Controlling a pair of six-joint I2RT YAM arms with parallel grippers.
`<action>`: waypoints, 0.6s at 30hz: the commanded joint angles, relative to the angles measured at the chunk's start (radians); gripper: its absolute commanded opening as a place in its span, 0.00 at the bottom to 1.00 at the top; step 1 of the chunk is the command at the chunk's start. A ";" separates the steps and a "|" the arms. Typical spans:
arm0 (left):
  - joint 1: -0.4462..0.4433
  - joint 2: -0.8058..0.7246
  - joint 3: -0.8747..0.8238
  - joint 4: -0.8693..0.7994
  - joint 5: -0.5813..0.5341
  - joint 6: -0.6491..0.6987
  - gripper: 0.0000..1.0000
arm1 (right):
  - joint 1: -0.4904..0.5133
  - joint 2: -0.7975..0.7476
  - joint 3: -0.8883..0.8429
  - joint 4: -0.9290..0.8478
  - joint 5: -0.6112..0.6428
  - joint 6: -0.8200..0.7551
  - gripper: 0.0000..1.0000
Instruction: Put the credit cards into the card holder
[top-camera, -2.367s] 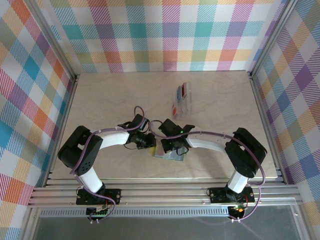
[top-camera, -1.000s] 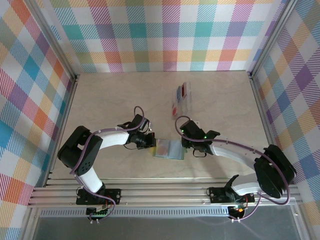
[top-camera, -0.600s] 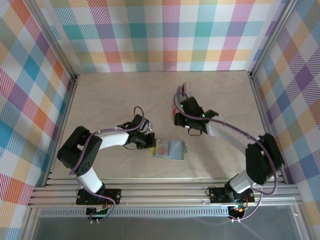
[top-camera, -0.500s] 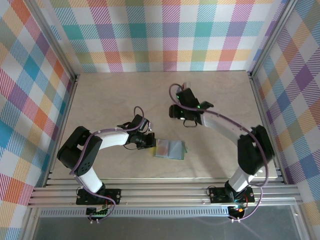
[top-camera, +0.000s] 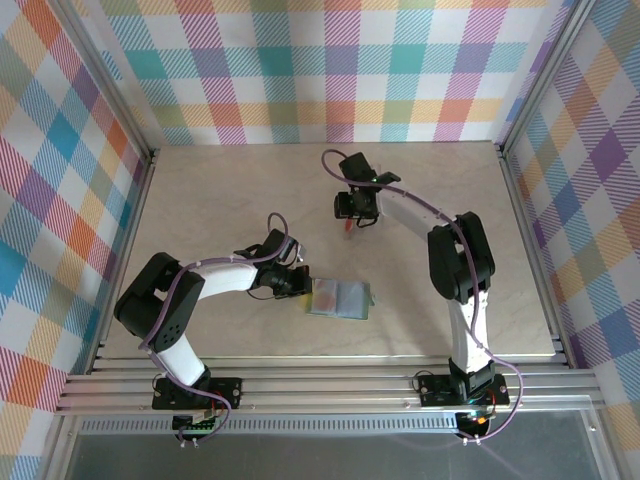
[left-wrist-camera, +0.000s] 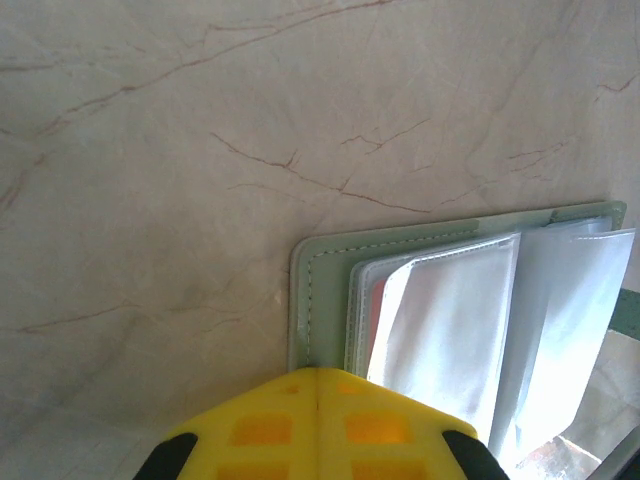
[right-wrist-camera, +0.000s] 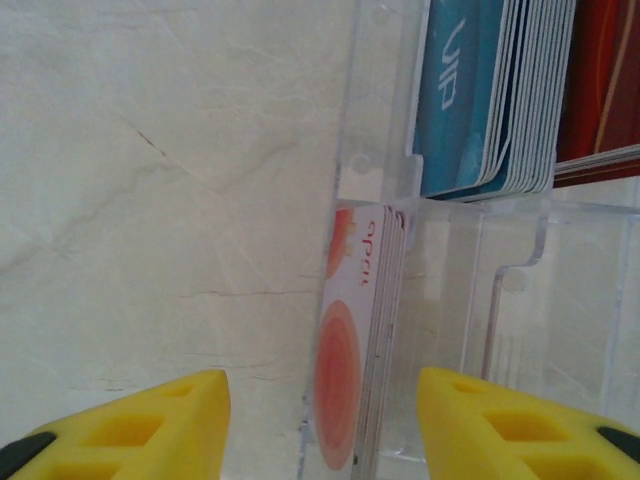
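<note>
One card holder (top-camera: 350, 298) open flat | long axis left-right, top view

Colours across my feeds
I see a cream worktop (right-wrist-camera: 150, 200) veined brown, pastel plaid walls (top-camera: 330, 70), a sage-green card holder (left-wrist-camera: 318, 300) with clear sleeves, blue credit cards (right-wrist-camera: 470, 90), a red card (right-wrist-camera: 600, 80), a pale card (right-wrist-camera: 340, 380) with an orange-red disc, and a yellow left claw (left-wrist-camera: 318, 415) and right claw (right-wrist-camera: 318, 425).

Left arm (top-camera: 222, 276) bent inward, left gripper (left-wrist-camera: 318, 415) closed, right arm (top-camera: 456, 255) reaching forward, right gripper (right-wrist-camera: 322, 415) parted
</note>
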 joint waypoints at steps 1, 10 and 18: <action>-0.003 0.015 -0.028 -0.027 -0.001 0.008 0.00 | 0.003 0.027 0.050 -0.058 0.031 -0.029 0.52; -0.003 0.006 -0.029 -0.032 -0.006 0.011 0.00 | 0.003 0.100 0.099 -0.082 -0.026 -0.043 0.51; -0.003 0.007 -0.027 -0.033 -0.005 0.012 0.00 | 0.003 0.062 0.058 -0.036 -0.105 -0.048 0.46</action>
